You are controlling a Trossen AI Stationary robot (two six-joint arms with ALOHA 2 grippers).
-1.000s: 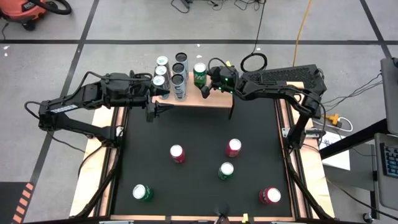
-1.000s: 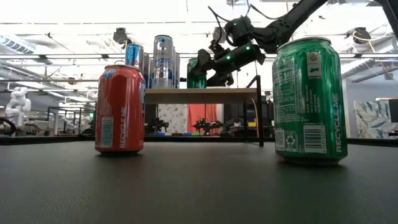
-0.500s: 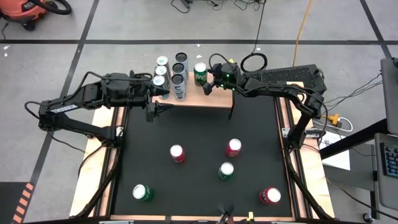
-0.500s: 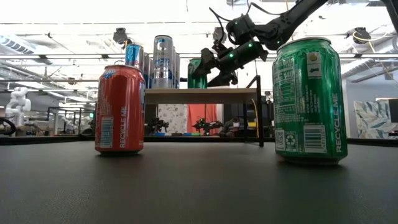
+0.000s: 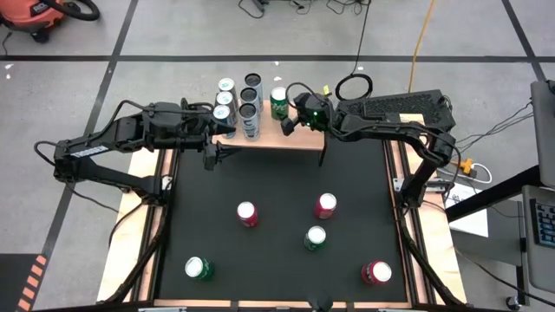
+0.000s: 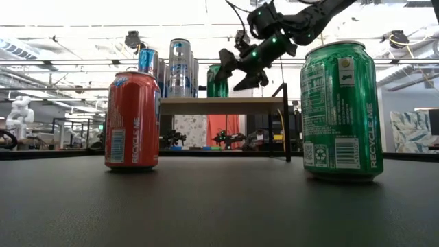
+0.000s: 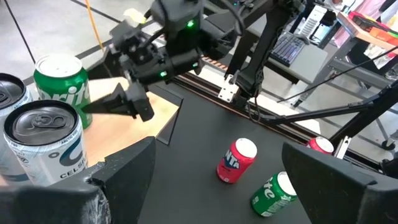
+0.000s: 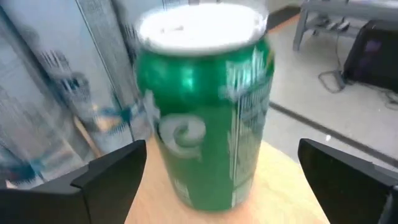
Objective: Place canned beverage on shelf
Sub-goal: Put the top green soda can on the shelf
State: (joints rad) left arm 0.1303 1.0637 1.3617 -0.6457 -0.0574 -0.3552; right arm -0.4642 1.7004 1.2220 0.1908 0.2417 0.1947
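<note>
The black tabletop carries the shelf along its far edge, a light-wood board on thin black legs. The left arm reaches in from the left edge, its left gripper waiting with jaws spread at the shelf's left end, beside the silver cans crowded there. The right arm stretches from the right edge along the far edge, and the right gripper hangs above the shelf's middle with jaws spread wide, pinching nothing. Just beyond those jaws stands the green can, upright on the shelf next to the silver cans and free of the jaws; the right wrist view shows it standing on the wood between the two dark fingers. Five more cans stand apart on the near half of the tabletop: red cans toward the middle and near right corner, green cans toward the middle and near left corner.
</note>
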